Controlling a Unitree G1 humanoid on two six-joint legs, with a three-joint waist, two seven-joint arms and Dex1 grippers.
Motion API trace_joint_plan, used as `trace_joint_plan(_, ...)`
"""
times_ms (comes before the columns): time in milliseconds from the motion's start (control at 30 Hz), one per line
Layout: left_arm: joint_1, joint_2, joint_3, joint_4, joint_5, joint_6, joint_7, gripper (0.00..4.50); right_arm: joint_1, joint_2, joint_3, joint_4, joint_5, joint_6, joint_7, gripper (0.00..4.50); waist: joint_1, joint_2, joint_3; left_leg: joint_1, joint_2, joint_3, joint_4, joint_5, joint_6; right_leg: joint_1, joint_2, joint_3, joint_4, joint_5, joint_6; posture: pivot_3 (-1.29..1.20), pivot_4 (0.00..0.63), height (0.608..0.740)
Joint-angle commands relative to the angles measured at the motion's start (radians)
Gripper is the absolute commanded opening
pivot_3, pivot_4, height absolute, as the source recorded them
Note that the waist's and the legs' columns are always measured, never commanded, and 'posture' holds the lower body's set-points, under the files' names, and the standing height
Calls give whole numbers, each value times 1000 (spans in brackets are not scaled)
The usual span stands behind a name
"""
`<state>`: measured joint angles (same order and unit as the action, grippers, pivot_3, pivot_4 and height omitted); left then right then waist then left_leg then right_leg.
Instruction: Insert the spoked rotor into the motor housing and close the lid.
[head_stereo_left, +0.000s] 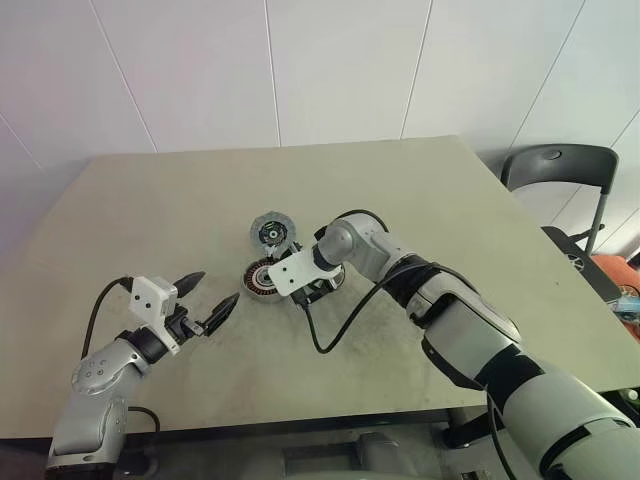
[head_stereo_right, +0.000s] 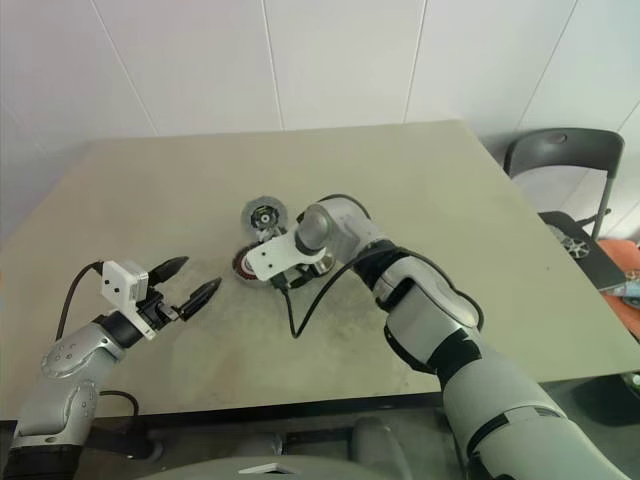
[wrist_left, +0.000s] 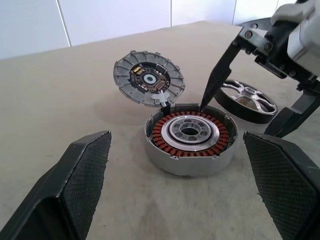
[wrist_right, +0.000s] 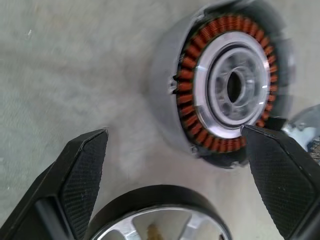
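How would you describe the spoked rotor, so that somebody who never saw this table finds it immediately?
Look near the middle of the beige table, where three round parts lie close together. The spoked rotor lies flat beside the motor housing, under the right pincer. It alone has silver wheel spokes inside a black rim, with no copper windings and no circuit board.

A: Location type?
B: Test room or lab. Bare white panelled wall (head_stereo_left: 300, 60); one plain beige counter (head_stereo_left: 150, 200).
A: Supporting items?
B: Dark folding chair (head_stereo_left: 560, 170) beside the counter; opened motor parts laid out, including a copper-wound motor housing (wrist_left: 190, 137). No domestic furnishings noted.
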<state>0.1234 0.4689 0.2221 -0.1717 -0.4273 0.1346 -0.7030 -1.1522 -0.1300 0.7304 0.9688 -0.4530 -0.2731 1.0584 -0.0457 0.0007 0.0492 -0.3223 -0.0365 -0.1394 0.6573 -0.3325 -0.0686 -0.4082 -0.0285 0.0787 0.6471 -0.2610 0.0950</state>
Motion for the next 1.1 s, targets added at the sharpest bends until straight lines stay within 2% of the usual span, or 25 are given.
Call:
trace_joint_plan(33,0,1,23,-36,-8,-27,5,4500,-27,21,-15,13,-11,-30,8,3865,0,0,0,0,0,0,0,0,0,0,0,0,0,0,0,0,0,740)
trace_joint_plan(367,1,-4,21,-21,-10,-44,4,4500,-6,31,-23,27,-39,-68,-15,494,-3,0,-1,2,0,0,0,0,0,1,0,0,0,0,0,0,0,740)
trace_joint_plan(433,1,-5,21,-19,-10,-45,4,4500,-3,30,-28,22,-42,-71,-20,6,-5,0,0,2,0,0,0,0,-1,1,0,0,1,0,0,0,0,740)
trace_joint_plan(767,-2,-7,22,6,-8,-65,-1,4500,29,20,-54,-56,-28,-82,9,6,-4,0,0,2,0,0,-1,1,-1,0,0,0,1,0,-1,0,0,740)
trace_joint_plan(867,-5,-8,20,16,-6,-70,-4,4500,43,-3,-57,-149,1,-80,95,6,-2,0,0,2,0,0,-3,1,-1,-1,0,0,1,0,-1,0,0,740)
trace_joint_plan(1000,-11,-11,14,30,-3,-78,-8,4500,100,-61,-54,-352,75,-33,289,6,1,0,-1,1,0,-1,-6,1,-1,-3,0,0,0,0,-1,0,0,740)
trace_joint_plan(1100,-12,-14,12,36,-2,-82,-10,4500,131,-103,-54,-465,94,6,360,6,3,0,-1,0,0,-1,-7,1,-1,-3,-1,0,-1,0,-1,0,0,740)
